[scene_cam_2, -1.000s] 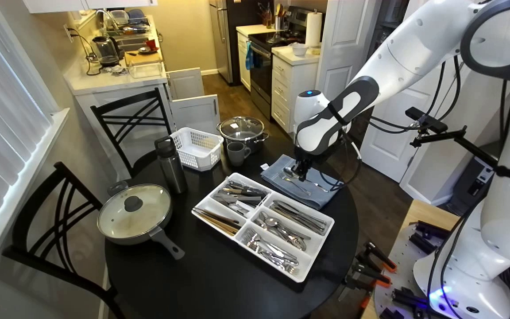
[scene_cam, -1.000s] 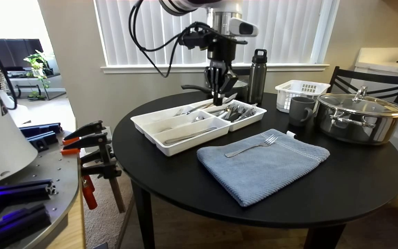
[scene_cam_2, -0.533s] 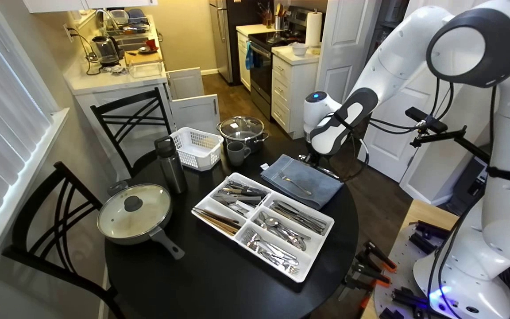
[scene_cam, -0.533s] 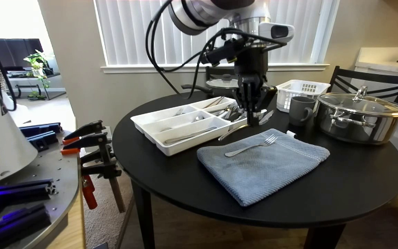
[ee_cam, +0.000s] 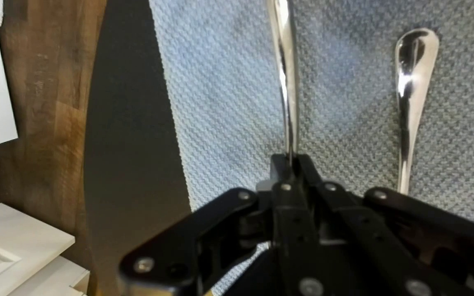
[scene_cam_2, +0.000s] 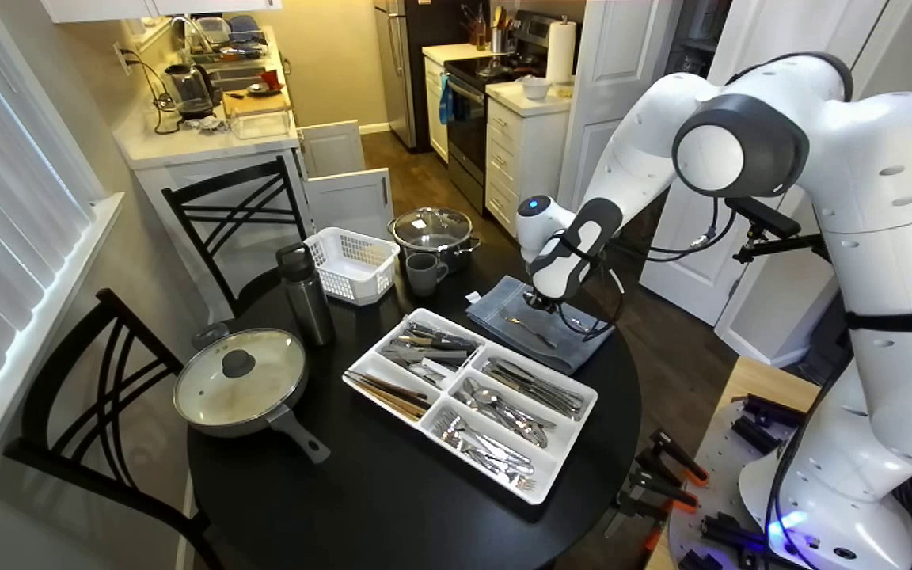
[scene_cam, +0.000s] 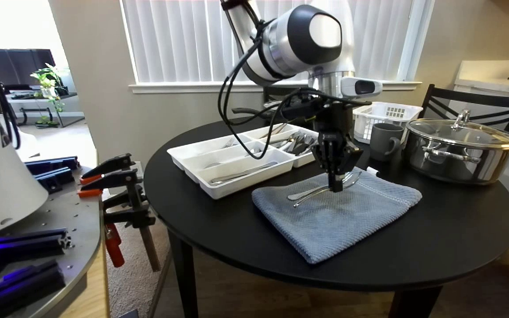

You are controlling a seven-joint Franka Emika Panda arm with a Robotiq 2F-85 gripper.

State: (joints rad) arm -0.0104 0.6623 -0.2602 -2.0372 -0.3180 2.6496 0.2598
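My gripper (scene_cam: 336,184) is shut on a metal spoon (ee_cam: 285,61), just above a folded blue towel (scene_cam: 316,236). In the wrist view the spoon's handle runs up from between the fingertips (ee_cam: 279,164). An exterior view shows the spoon's handle (scene_cam: 308,198) pointing toward the robot base and its bowl on the far side of the fingers. Whether the spoon touches the towel, I cannot tell. A fork lies on the towel beside it; its handle (ee_cam: 414,78) is right of the gripper in the wrist view, and the fork (scene_cam_2: 531,331) shows whole in an exterior view.
A white cutlery tray (scene_cam_2: 559,475) with several compartments of utensils sits near the towel. Around the round black table (scene_cam: 413,260) stand a grey mug (scene_cam_2: 423,275), a lidded pot (scene_cam: 457,154), a white basket (scene_cam_2: 353,269), a steel bottle (scene_cam_2: 309,301) and a lidded pan (scene_cam_2: 242,380).
The gripper has carried the spoon rightward and down in an exterior view, from in front of the tray's far end to low over the towel beside the fork. The fork has not moved.
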